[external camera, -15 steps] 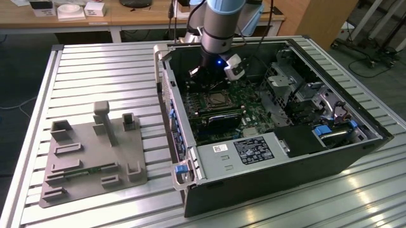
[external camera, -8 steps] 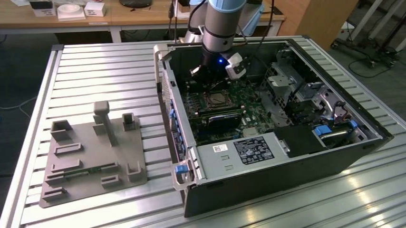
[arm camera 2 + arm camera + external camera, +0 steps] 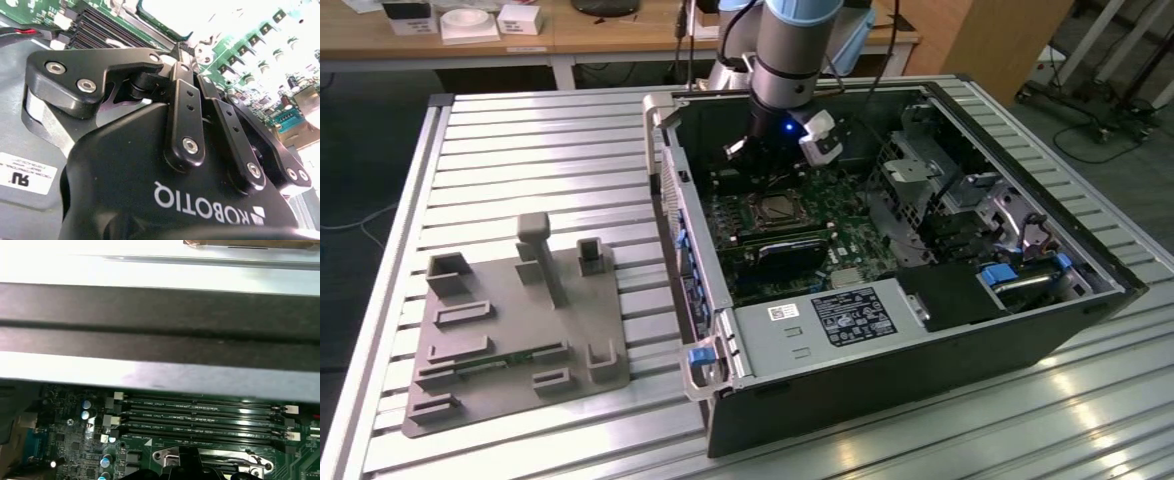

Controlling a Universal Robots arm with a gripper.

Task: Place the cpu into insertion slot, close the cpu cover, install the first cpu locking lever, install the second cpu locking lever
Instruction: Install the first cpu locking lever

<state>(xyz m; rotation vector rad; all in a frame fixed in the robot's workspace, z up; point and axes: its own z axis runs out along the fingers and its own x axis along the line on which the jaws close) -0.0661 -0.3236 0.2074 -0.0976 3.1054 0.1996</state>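
Inside, tool (image 3: 182,50) over insertion slot (image 3: 781,210).

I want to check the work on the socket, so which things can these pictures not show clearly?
- Fingertips of the tool: in the second wrist view its own black linkage hides them.
- The insertion slot: in the exterior view, too small to tell whether the levers are locked.
- The same socket area in the first wrist view: cut off by the picture's edge.
- Board beyond the tool, second wrist view: washed out by glare.

Long black memory slots (image 3: 200,417) on green circuit board (image 3: 70,445).
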